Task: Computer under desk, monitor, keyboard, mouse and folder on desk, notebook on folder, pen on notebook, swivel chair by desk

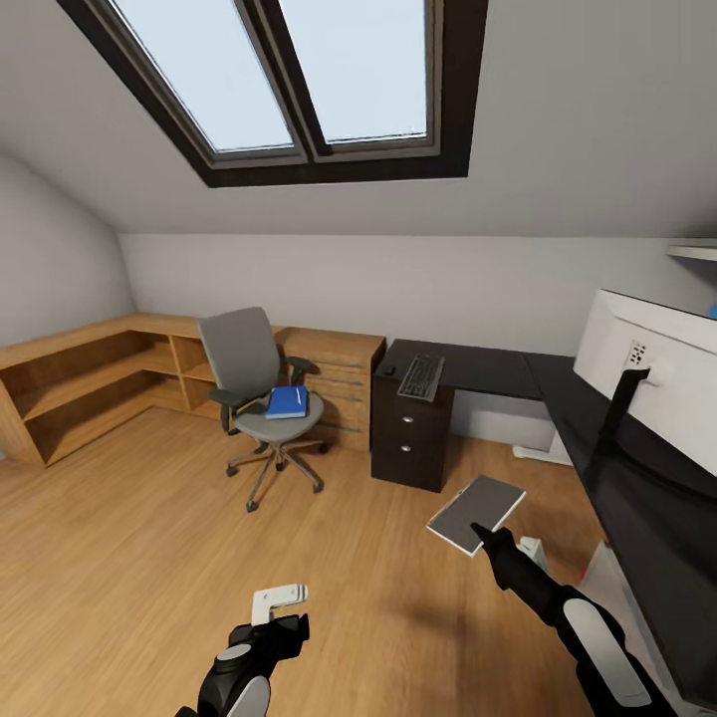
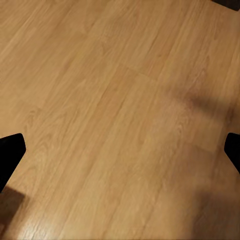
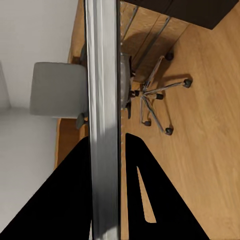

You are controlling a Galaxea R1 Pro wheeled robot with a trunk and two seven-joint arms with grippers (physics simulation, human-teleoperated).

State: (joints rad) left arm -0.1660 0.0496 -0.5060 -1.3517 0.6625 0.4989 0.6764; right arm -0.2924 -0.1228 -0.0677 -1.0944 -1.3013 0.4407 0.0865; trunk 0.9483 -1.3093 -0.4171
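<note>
Even daylight entered from the skylight (image 1: 299,80) at twelve o'clock (wide-angle edge stretching); soft floor (image 2: 100,100) shadows, no glare.

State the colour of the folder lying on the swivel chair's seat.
Bright blue; the folder shows best in the head view, on the grey swivel chair.

No legible text, label, brand, number or sign appears in any view. The keyboard (image 1: 421,376) on the desk (image 1: 478,366) shows key rows too small to read; the folder (image 1: 287,401) cover is plain blue.
</note>
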